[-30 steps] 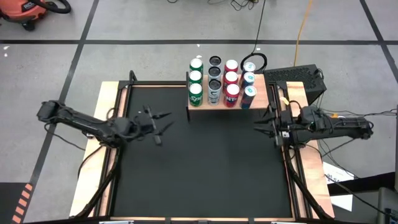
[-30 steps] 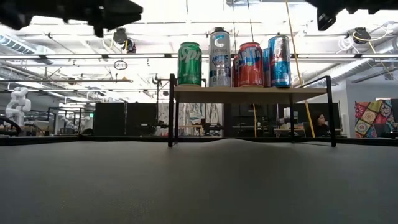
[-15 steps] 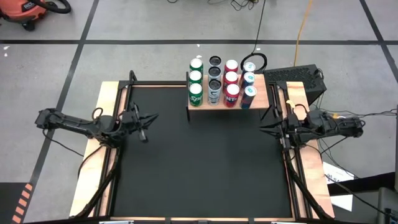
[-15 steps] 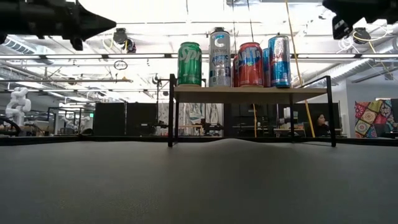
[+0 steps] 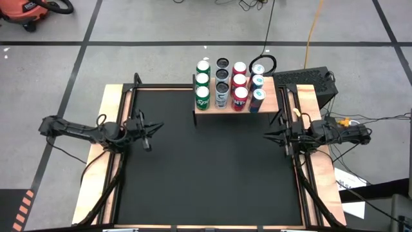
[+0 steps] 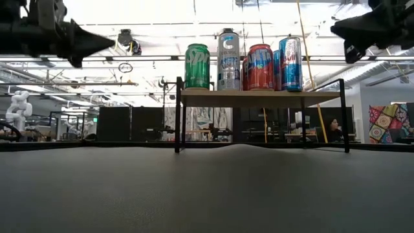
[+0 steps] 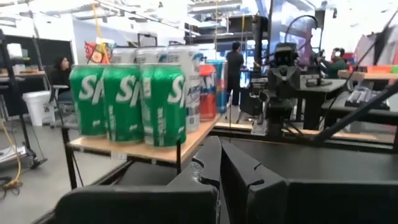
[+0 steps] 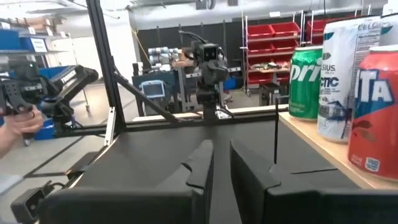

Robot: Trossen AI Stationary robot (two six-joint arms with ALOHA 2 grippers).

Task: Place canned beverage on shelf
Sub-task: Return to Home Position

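Black mat on the table; light-wood shelf at twelve o'clock carries rows of soda cans; left gripper at nine o'clock, fingers together; right gripper at three o'clock, fingers narrowly apart.

This is a robotics lab in an open industrial hall: a grey floor marked with black tape lines, an orange shop vacuum, exposed ceiling pipes and strip lights, racks of red parts bins, a white robot arm and people among workbenches.

Shelf: light wood, black metal legs; cans glossy; mat matt.
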